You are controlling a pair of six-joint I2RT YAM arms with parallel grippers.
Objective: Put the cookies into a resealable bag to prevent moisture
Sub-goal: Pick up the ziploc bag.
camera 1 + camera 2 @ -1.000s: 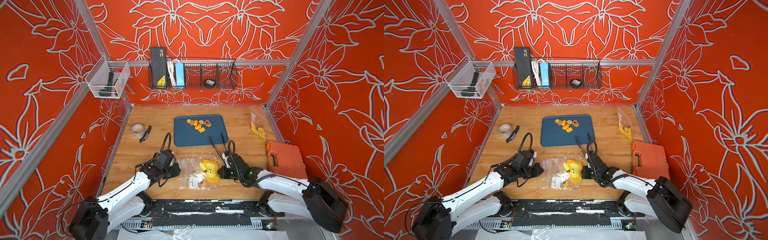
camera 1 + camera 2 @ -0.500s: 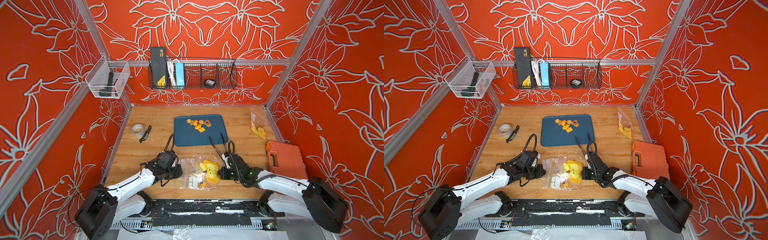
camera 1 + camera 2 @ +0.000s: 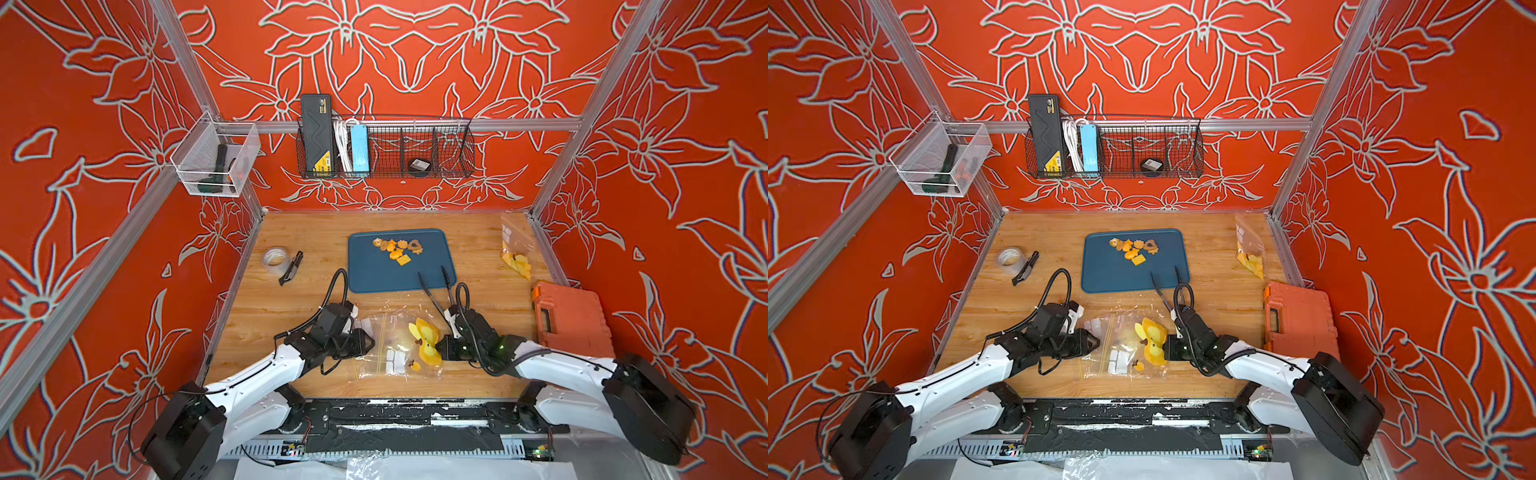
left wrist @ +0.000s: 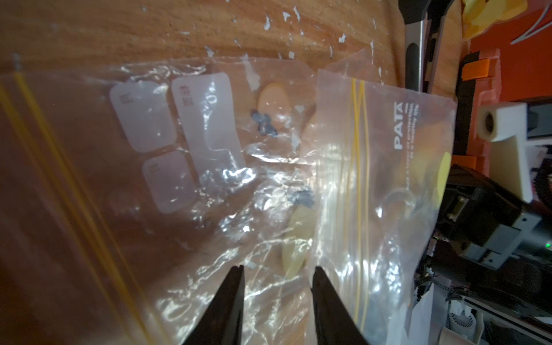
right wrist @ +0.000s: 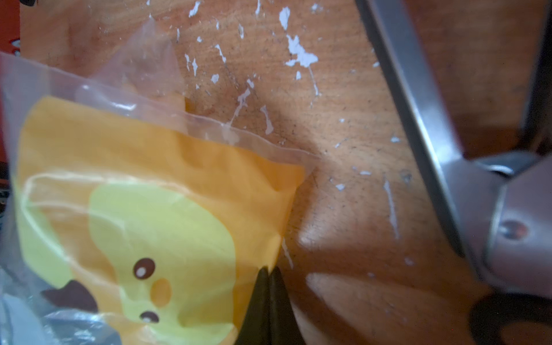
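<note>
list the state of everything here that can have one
small orange and yellow cookies: clustered on the blue plastic tray
clear plastic bag with yellow print: crumpled on the wooden table, one edge lifted
left gripper: open, above the bag
right gripper: shut on that bag's edge
orange plastic toolbox: closed

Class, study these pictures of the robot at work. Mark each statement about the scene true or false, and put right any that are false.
1. The cookies lie on the blue tray. True.
2. The left gripper is shut tight. False: its jaws stand apart.
3. The right gripper is closed on the edge of the printed bag. True.
4. The orange case lies on the left arm's side of the table. False: it lies on the right arm's side.
</note>
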